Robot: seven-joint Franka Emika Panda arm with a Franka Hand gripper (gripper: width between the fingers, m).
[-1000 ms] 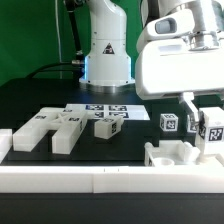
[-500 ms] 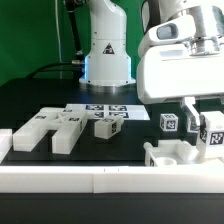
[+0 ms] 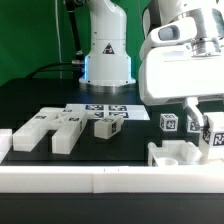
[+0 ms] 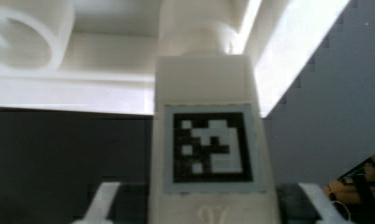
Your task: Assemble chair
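Observation:
My gripper [image 3: 210, 122] hangs at the exterior view's right, shut on a white chair post [image 3: 213, 137] with a black-and-white tag, held upright just above the table. In the wrist view the post [image 4: 209, 110] fills the middle between my gripper [image 4: 209, 206] fingers, its far end close to a white notched chair piece [image 4: 95, 80]. That notched piece [image 3: 176, 153] lies just below and left of the post. A flat slab with notched blocks [image 3: 45, 128], a small block [image 3: 105, 126] and a tagged cube [image 3: 169, 122] rest on the black table.
The marker board [image 3: 105, 108] lies behind the loose pieces. A long low white border rail [image 3: 100, 181] runs along the front edge. The arm's base [image 3: 105, 55] stands at the back, before a green backdrop.
The gripper, with the post in it, has drifted slightly toward the exterior view's right. The notched piece by the post has also shifted slightly right; the other loose pieces have not moved.

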